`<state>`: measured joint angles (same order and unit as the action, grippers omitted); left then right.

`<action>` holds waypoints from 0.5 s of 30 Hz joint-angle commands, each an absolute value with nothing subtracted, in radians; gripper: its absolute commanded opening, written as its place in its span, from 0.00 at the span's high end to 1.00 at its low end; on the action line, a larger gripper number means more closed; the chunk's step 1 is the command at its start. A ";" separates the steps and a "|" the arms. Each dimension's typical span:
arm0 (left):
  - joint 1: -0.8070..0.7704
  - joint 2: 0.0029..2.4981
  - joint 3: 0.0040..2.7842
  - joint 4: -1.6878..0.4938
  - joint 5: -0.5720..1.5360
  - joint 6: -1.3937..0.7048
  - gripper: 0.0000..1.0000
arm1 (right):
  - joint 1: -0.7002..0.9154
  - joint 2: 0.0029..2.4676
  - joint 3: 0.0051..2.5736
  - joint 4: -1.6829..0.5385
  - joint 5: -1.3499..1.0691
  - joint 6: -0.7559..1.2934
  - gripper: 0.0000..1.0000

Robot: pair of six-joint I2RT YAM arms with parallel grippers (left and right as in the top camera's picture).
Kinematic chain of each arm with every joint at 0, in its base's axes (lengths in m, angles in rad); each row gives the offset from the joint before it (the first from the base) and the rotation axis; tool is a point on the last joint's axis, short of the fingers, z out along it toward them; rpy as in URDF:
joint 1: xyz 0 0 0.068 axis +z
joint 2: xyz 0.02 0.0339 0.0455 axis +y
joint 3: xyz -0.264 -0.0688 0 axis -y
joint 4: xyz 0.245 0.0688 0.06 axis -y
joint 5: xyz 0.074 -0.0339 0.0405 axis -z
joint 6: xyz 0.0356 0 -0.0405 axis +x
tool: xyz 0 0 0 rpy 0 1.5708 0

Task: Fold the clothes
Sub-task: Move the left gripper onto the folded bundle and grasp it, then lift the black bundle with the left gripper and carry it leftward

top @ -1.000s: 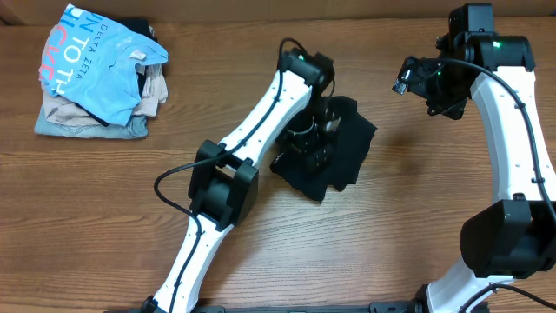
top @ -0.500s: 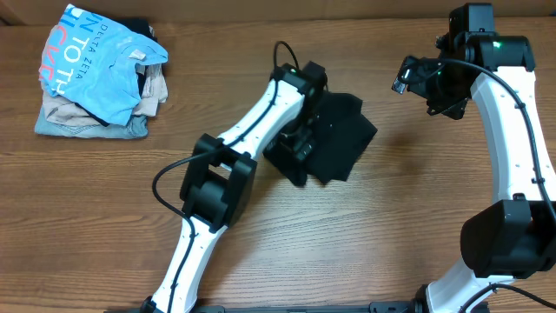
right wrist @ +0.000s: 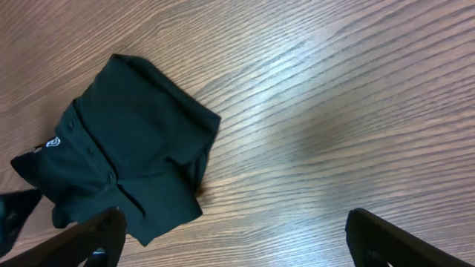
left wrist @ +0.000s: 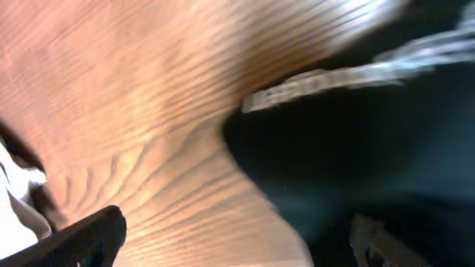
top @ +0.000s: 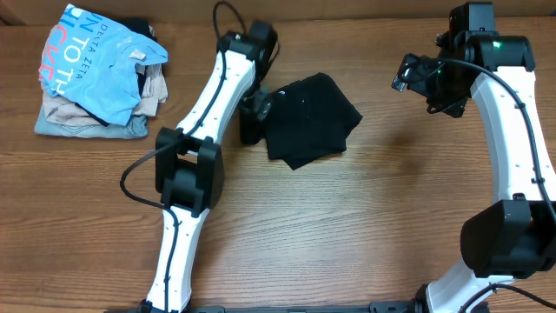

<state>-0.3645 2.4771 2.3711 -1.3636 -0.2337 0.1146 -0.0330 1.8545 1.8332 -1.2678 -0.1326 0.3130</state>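
Overhead view: I see the black garment (top: 308, 117) lying in a folded bundle on the wooden table (top: 391, 217), near the far middle. My left gripper (top: 251, 120) sits just beside its left edge, jaws spread wide and empty. My right gripper (top: 407, 76) hovers well apart to the right, also wide, holding nothing.

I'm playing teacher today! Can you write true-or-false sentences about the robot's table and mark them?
1. The soft black folded garment lies on the brown wooden table. True.
2. The right hand grips that garment. False: it is open and apart from it.
3. The light blue lettered T-shirt tops a pile of clothes. True.
4. The left hand is shut. False: it is open, by the garment's edge.
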 commanded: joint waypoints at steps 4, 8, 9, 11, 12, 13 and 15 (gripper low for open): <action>-0.523 2.476 2.518 -1.462 0.100 0.455 0.00 | -0.034 1.842 1.851 -1.262 -0.134 0.305 0.02; -0.581 2.480 2.424 -1.437 0.093 0.522 0.00 | -0.034 1.842 1.851 -1.263 -0.131 0.305 0.02; -0.592 2.480 2.398 -1.416 0.089 0.525 0.00 | -0.034 1.842 1.851 -1.263 -0.132 0.305 0.02; -0.612 2.480 2.340 -1.354 0.070 0.528 0.00 | -0.034 1.842 1.851 -1.263 -0.132 0.305 0.01; -0.622 2.480 2.312 -1.320 0.054 0.528 0.00 | -0.034 1.842 1.851 -1.263 -0.132 0.305 0.01; -0.632 2.480 2.287 -1.290 0.038 0.528 0.00 | -0.034 1.842 1.851 -1.263 -0.132 0.305 0.01; -0.646 2.480 2.243 -1.235 0.001 0.527 0.00 | -0.034 1.842 1.851 -1.266 -0.132 0.305 0.01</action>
